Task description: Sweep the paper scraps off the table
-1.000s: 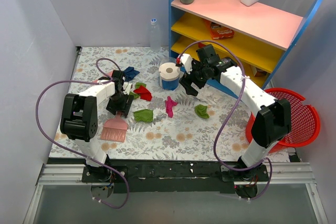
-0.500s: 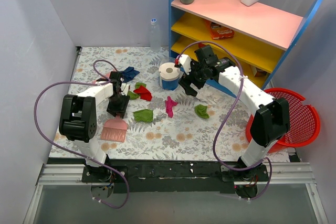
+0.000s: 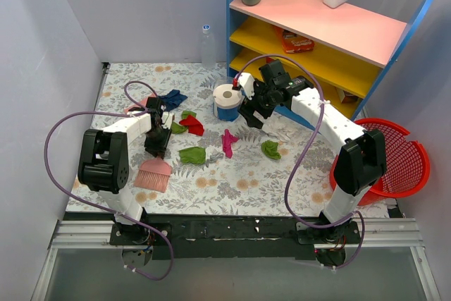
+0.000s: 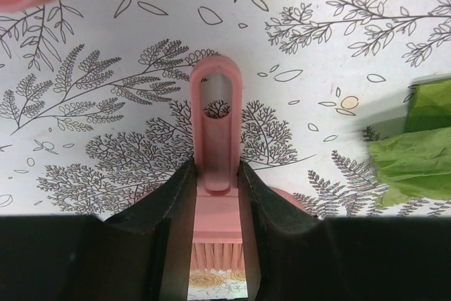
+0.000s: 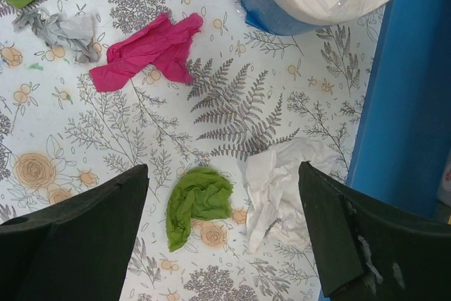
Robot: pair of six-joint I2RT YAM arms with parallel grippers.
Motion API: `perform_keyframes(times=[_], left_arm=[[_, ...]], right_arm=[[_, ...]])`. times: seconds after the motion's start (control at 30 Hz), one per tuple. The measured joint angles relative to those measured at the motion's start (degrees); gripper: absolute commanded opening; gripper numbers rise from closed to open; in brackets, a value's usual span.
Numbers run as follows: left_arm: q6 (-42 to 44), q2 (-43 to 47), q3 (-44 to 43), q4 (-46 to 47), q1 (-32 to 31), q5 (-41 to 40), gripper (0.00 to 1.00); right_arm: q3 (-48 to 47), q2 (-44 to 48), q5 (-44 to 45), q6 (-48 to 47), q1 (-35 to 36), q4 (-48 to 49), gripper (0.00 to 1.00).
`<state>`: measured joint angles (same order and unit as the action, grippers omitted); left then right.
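Overhead: seeing paper scraps [image 3: 192, 154] scattered mid-table [image 3: 239, 188], between left gripper [image 3: 158, 149] and right gripper [image 3: 255, 121]. Left wrist: clamped tight on pink brush [image 4: 217, 139] handle, green scrap [image 4: 412, 160] at right edge. Right wrist: spread wide, gripping nothing, hanging over white scrap [image 5: 282, 181] and magenta scrap [image 5: 149, 48], near blue cup [image 5: 275, 15].

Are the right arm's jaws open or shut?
Open. In the right wrist view its fingers stand wide apart, with a green scrap and a white scrap lying between them.
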<state>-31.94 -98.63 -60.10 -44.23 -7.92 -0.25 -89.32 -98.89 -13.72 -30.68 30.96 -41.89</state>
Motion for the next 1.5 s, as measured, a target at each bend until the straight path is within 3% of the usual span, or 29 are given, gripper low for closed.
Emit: perform_keyframes(times=[0.27,1.13,1.5], left_arm=[[0.4,0.5,0.5,0.5,0.0,0.5,0.00],[4.7,3.9,2.3,0.1,0.3,6.8,0.00],[10.2,5.8,2.3,-0.9,0.3,7.3,0.00]], right_arm=[[0.0,0.0,0.0,-0.2,0.2,0.0,0.93],[0.0,0.0,-0.1,-0.9,0.7,0.0,0.93],[0.0,0.0,-0.1,-0.9,0.8,0.1,0.93]])
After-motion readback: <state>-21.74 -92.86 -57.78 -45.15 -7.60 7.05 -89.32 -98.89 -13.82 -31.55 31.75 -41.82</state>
